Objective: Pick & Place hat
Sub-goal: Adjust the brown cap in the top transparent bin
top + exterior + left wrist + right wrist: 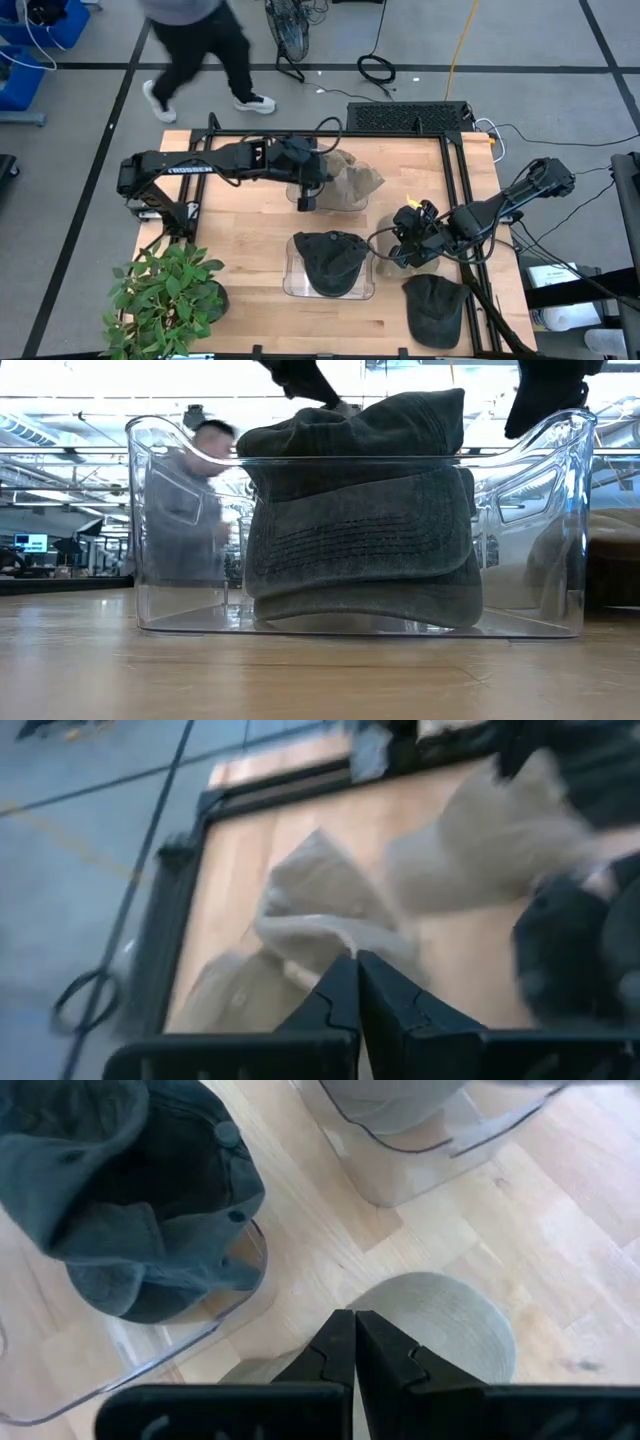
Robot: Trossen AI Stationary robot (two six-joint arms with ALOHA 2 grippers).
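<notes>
Now my left pincer (355, 982) is pressed together above the far middle of the table (240, 250), its two dark fingers meeting tip to tip. From the wrist view, a fold of the tan hat (330, 915) sits right at those tips, but I cannot tell whether any cloth is caught between them. From above, that tan hat (355, 182) lies crumpled at the far side of the table, over a clear bin there, just beside my left pincer (304, 200).

My right pincer (408, 250) is pressed together too, with nothing in it. It hangs over the right part of the table, near a pale grey hat (440, 1320) lying on the wood under it.

A dark hat (330, 262) sits in the clear bin (292, 285) at the near middle; from table height it fills much of that bin (160, 540) and its crown rises above the rim. Another dark hat (435, 305) lies flat on the table at the near right corner. A plant (165, 295) stands at the near left corner. Beyond the table a person (195, 50) is on the floor.
</notes>
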